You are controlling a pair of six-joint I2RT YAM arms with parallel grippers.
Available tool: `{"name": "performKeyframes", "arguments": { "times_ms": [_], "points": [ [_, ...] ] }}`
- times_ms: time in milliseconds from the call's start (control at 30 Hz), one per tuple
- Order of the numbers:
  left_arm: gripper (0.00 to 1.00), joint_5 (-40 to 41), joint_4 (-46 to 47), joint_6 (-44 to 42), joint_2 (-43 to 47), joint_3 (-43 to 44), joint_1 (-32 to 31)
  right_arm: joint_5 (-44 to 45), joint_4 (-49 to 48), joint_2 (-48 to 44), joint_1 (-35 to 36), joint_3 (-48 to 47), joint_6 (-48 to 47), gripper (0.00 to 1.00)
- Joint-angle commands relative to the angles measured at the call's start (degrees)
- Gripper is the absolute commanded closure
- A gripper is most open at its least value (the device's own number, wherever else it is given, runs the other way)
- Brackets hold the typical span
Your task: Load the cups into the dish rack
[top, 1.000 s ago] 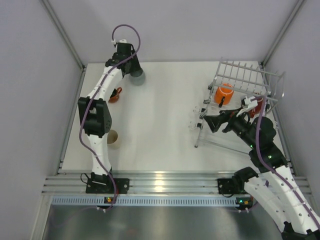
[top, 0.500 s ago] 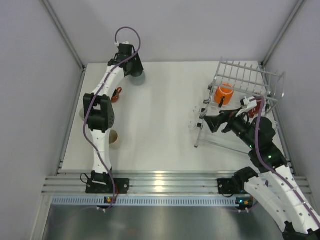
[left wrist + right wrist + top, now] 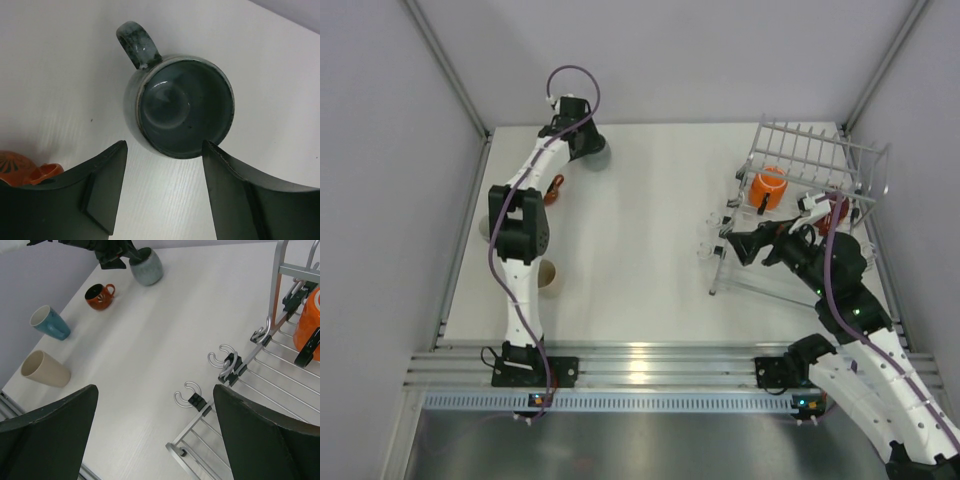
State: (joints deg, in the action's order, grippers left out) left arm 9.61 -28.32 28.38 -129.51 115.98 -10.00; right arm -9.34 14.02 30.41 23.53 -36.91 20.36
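The grey cup (image 3: 180,105) stands upright near the table's back left, its handle (image 3: 137,42) pointing away from me. My left gripper (image 3: 164,145) is open right at its near rim, one finger to each side, touching nothing. In the top view that gripper (image 3: 582,140) covers part of the grey cup (image 3: 600,156). The squat orange-red cup (image 3: 99,295), light blue cup (image 3: 49,322) and cream cup (image 3: 44,369) stand along the left side. A bright orange cup (image 3: 769,188) sits in the dish rack (image 3: 790,145). A dark red cup (image 3: 835,212) shows partly behind my right arm. My right gripper (image 3: 730,245) is open and empty at the rack's near-left corner.
Two wire hooks (image 3: 190,395) stick out from the rack's left edge just ahead of my right fingers. Side walls (image 3: 440,150) close in the table on the left and right. A metal rail (image 3: 640,360) runs along the near edge.
My left gripper has come down lower over the grey cup. The right arm has barely moved.
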Motion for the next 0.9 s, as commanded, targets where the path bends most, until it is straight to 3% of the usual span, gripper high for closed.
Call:
{"name": "performKeyframes", "arguments": {
  "times_ms": [0, 433, 867],
  "points": [
    [0.33, 2.4, 1.7, 1.9, 3.0, -0.4, 1.0, 1.1, -2.4, 0.2, 0.9, -0.2, -1.1, 0.01],
    [0.38, -2.1, 1.8, 4.1, -1.0, 0.4, 2.2, 1.2, -2.5, 0.4, 1.1, -0.2, -1.2, 0.01],
    [0.55, -6.4, 1.6, 5.5, -3.6, 1.0, 3.5, 1.3, -2.6, 1.0, 1.3, -0.4, -1.3, 0.01]
  ]
}}
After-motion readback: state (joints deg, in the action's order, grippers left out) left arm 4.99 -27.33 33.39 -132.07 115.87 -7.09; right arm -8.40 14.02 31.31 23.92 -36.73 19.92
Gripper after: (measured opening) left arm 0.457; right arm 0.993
